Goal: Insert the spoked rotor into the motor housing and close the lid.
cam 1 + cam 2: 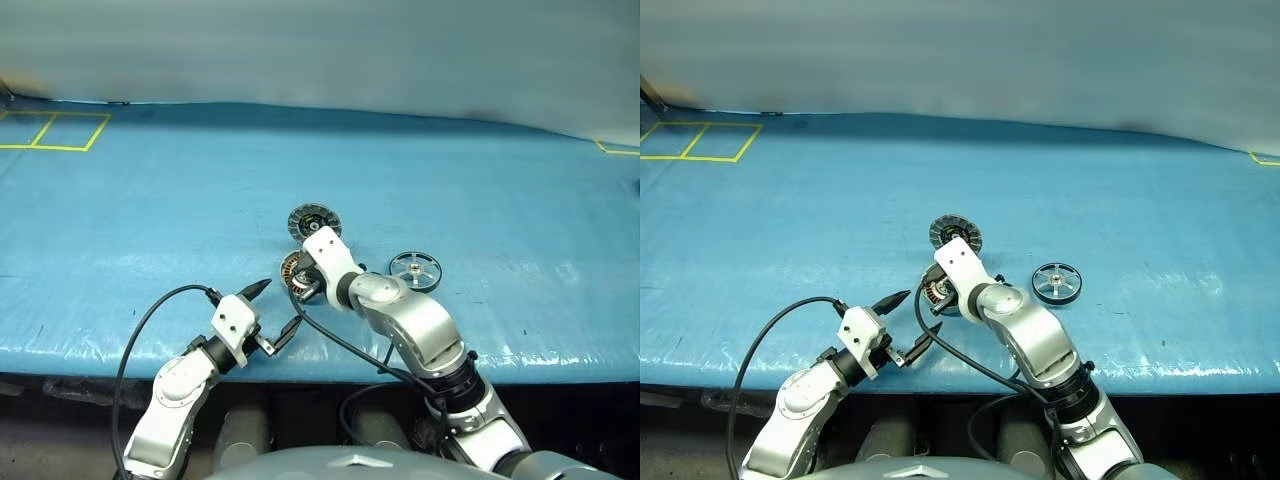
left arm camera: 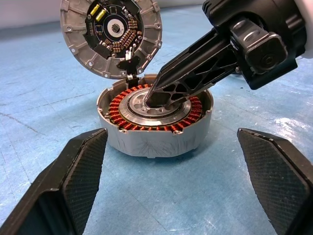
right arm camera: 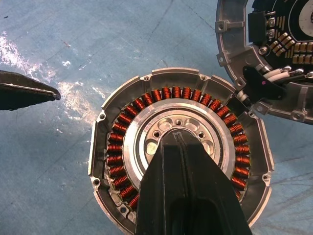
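While its fingers are pressed shut with nothing between them, the right gripper (image 3: 182, 142) rests its tip on the silvery centre of the motor housing (image 3: 178, 161). Left gripper (image 1: 278, 312) waits spread wide just beside the housing. One spoked rotor (image 1: 415, 270) lies near the housing, one lid (image 2: 111, 36) props open behind it; the rotor likely wants fetching next and seating squarely.
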Robot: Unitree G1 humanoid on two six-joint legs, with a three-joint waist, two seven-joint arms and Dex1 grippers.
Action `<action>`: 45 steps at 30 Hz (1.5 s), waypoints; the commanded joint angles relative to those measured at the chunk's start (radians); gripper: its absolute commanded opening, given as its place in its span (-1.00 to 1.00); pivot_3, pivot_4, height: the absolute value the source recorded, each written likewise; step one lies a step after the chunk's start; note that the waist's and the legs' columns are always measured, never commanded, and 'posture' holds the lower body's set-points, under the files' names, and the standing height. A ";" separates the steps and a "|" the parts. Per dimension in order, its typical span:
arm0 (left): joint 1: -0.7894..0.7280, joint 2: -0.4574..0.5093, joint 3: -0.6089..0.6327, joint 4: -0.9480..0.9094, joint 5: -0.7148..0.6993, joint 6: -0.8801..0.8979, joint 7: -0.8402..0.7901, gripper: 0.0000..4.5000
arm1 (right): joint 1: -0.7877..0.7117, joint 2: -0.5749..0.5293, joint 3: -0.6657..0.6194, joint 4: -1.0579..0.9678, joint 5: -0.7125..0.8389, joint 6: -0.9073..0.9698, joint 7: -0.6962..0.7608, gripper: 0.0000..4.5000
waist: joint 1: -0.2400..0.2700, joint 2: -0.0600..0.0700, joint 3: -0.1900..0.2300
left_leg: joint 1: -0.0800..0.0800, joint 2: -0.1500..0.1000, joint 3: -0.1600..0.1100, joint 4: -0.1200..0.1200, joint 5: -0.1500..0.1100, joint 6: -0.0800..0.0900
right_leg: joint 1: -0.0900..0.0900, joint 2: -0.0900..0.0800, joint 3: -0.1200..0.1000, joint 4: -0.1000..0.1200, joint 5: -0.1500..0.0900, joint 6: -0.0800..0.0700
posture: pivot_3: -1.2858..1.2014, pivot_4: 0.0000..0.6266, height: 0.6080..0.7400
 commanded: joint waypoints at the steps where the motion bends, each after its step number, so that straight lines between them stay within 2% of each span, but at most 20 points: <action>1: -0.002 0.002 0.001 -0.017 0.002 -0.024 0.001 1.00 | 0.006 0.020 -0.054 -0.015 0.017 0.026 -0.009 -0.99 | 0.000 0.000 0.000 | 0.000 0.000 0.000 0.000 0.000 0.000 | 0.000 0.000 0.000 0.000 0.000 0.000 | 0.03 -0.52 1.00; 20: 0.011 0.004 -0.001 -0.025 0.001 -0.019 0.002 1.00 | -0.012 0.045 -0.100 -0.097 0.109 0.078 0.016 -0.99 | -0.001 0.000 0.000 | -0.006 0.000 0.000 0.000 0.000 0.001 | -0.004 0.005 -0.001 0.000 0.001 0.001 | 0.03 -0.52 1.00; 37: 0.008 0.006 -0.002 -0.026 -0.001 -0.015 -0.003 1.00 | -0.004 0.054 -0.073 0.053 0.076 -0.059 -0.011 -0.99 | -0.002 0.000 0.000 | -0.005 -0.001 0.000 0.001 0.000 0.001 | -0.004 0.006 -0.001 0.000 0.003 0.005 | 0.03 -0.52 1.00; 45: 0.003 0.006 -0.001 -0.025 -0.002 -0.014 -0.003 1.00 | 0.022 0.047 -0.076 0.049 0.081 -0.048 -0.016 -0.99 | -0.002 0.000 0.000 | -0.005 -0.001 0.000 0.001 0.000 0.001 | -0.004 0.006 -0.001 0.000 0.003 0.006 | 0.03 -0.52 1.00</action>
